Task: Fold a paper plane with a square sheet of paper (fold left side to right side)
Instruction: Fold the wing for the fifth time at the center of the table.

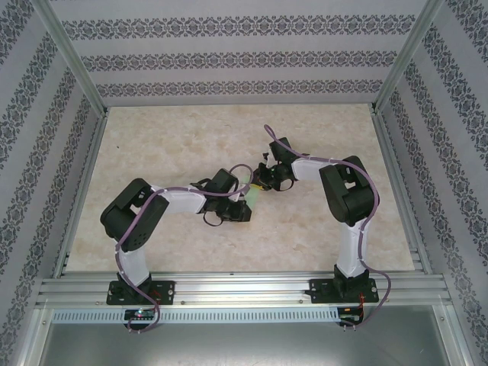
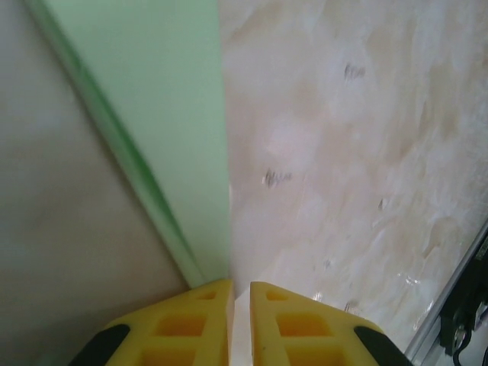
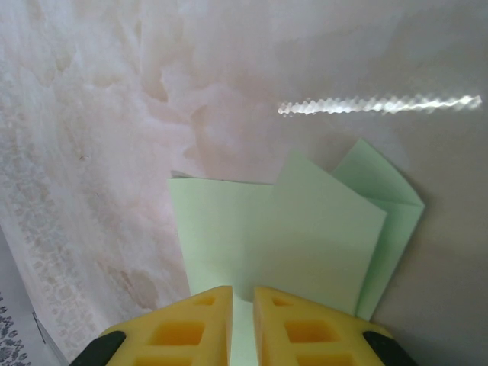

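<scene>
1. Near the middle of the table [image 1: 175, 137], the sheet of paper [image 1: 245, 200] sits between the two arm tips, mostly covered by them.
2. From the paper's 8 o'clock comes the left end effector [image 2: 240, 286]. Its yellow fingers [image 2: 198, 324] are pinched on the paper's narrow end, and the green surface widens away toward 11 o'clock.
3. From 1 o'clock comes the right end effector [image 3: 242, 290], pressing down on the paper. The paper is folded into overlapping layers, with one corner pointing to 3 o'clock.

Bright, even light — wrist views soft, blurred; one white glare streak.
</scene>
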Available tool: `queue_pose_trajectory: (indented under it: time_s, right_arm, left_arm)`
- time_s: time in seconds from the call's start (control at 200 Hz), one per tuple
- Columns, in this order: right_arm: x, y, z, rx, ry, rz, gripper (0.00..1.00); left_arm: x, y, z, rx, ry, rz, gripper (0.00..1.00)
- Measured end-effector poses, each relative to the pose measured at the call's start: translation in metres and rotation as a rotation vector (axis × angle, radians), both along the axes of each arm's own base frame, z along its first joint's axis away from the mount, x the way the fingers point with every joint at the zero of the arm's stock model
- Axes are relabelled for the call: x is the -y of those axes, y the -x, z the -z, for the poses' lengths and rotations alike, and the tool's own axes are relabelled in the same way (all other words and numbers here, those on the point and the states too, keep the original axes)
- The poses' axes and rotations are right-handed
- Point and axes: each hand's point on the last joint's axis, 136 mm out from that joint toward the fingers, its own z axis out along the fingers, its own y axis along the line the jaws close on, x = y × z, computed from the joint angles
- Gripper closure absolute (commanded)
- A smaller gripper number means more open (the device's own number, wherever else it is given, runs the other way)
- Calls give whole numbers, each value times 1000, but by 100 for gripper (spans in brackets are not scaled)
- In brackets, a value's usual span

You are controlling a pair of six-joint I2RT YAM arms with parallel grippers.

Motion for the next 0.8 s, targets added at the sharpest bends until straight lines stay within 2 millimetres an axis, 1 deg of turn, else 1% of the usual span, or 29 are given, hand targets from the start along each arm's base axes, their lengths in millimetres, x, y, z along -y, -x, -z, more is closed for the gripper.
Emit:
queue_pose_trajectory:
  time_s: [0.065,0.145,0.195,0.285,0.39,0.445,0.505,0.639,0.699,0.749,0.799]
  right_arm:
    - [0,0,0,3,0,-2,82]
    - [-1,-1,-1,5,-1,-5,80]
    - [-1,-1,-2,8,0,-7,79]
    - [1,-5,-5,24,17,-12,73]
    - [9,-13,-11,52,54,-3,68]
    - [14,-16,-18,69,76,5,66]
    - [21,-19,-29,96,95,13,63]
    - [36,-19,-66,177,150,31,57]
    - [41,-16,-81,210,179,33,52]
    - [41,-11,-88,231,208,26,48]
    - [36,-3,-92,237,235,12,45]
  left_arm:
    - [-4,9,-1,-25,-17,8,84]
    - [-8,14,-8,-32,-24,10,84]
    - [-9,15,-16,-25,-19,10,84]
    - [-11,12,-36,-1,0,1,85]
    - [-19,-4,-62,64,16,-45,85]
    - [-30,-17,-74,115,1,-93,83]
    - [-42,-30,-86,173,-25,-149,79]
    - [-75,-55,-108,310,-132,-297,65]
    - [-88,-63,-115,364,-177,-364,58]
    - [-98,-69,-119,392,-209,-419,55]
    - [-106,-73,-122,415,-239,-459,52]
